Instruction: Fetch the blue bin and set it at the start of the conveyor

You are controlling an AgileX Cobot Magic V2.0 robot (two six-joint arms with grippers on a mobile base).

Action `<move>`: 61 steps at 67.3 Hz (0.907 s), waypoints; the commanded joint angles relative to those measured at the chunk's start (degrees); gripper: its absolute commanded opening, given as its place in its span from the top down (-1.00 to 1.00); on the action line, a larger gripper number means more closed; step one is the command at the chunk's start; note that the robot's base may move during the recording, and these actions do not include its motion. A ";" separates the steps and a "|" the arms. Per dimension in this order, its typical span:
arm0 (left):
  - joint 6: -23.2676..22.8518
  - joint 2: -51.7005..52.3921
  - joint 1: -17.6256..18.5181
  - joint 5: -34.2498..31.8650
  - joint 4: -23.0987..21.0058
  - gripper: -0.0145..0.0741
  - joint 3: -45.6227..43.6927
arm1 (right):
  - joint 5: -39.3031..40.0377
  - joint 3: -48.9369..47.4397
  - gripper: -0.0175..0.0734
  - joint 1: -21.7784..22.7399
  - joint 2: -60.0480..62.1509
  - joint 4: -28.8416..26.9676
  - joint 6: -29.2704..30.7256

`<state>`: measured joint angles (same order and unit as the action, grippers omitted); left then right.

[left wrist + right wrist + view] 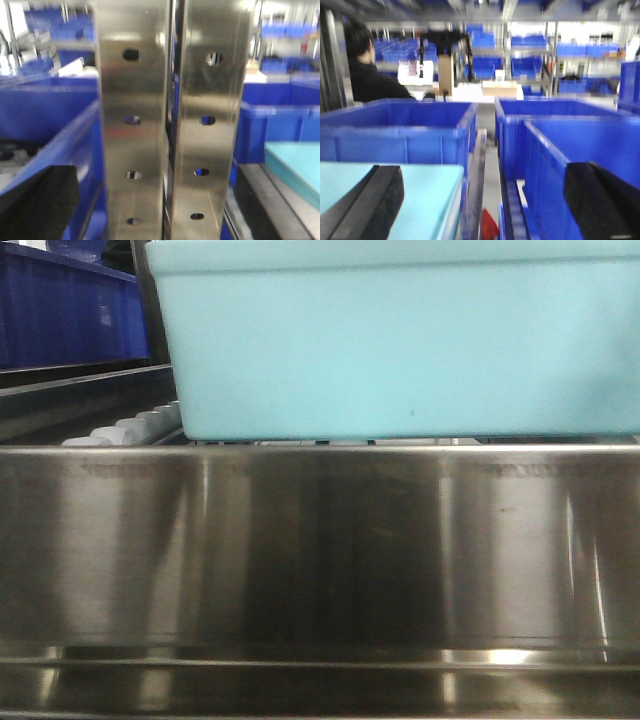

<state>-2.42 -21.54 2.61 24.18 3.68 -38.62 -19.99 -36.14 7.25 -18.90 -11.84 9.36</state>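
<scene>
Atop rack (320, 540) sits blue bin (400, 340); left end effector (150, 205), right end effector (482, 200) seemingly apart.

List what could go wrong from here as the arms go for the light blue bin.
1. The steel uprights fill the left wrist view just ahead of the left gripper; pushing forward could strike them.
2. The right gripper, jaws wide, faces both the blue bin and a navy bin; closing could catch the wrong wall.
3. A steel rail fronts the bin in the front view; dragging it out low could snag.
</scene>
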 commanded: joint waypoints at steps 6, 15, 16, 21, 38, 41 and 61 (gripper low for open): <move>8.71 -6.76 9.26 4.68 -4.95 -0.57 -6.82 | 0.21 -2.11 -0.64 -0.66 -3.44 0.45 0.29; 11.34 -12.45 21.77 11.81 -6.52 -0.56 -12.74 | -2.62 -3.59 -0.64 -2.84 -4.06 0.45 0.29; 11.34 -13.03 23.08 12.57 -6.64 -0.56 -13.20 | -2.77 -3.70 -0.64 -3.12 -4.06 0.45 0.29; 11.34 -15.83 29.58 13.62 -6.64 -0.56 -15.01 | -3.05 -3.81 -0.64 -3.72 -4.45 0.45 0.29; 5.01 -31.17 45.47 6.19 -6.04 -0.56 -21.10 | -7.54 -7.49 -0.64 -3.96 -8.86 0.45 0.29; 3.92 -34.40 45.55 6.69 -5.75 -0.56 -23.53 | -9.96 -9.87 -0.64 -3.96 -10.54 0.45 0.29; -8.68 -55.98 38.90 23.08 -1.75 -0.56 -47.12 | -25.15 -26.80 -0.64 -3.96 -27.12 0.45 0.29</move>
<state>-7.56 -73.87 43.15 42.04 0.00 -80.48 -41.71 -59.59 3.25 -42.23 -11.84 9.36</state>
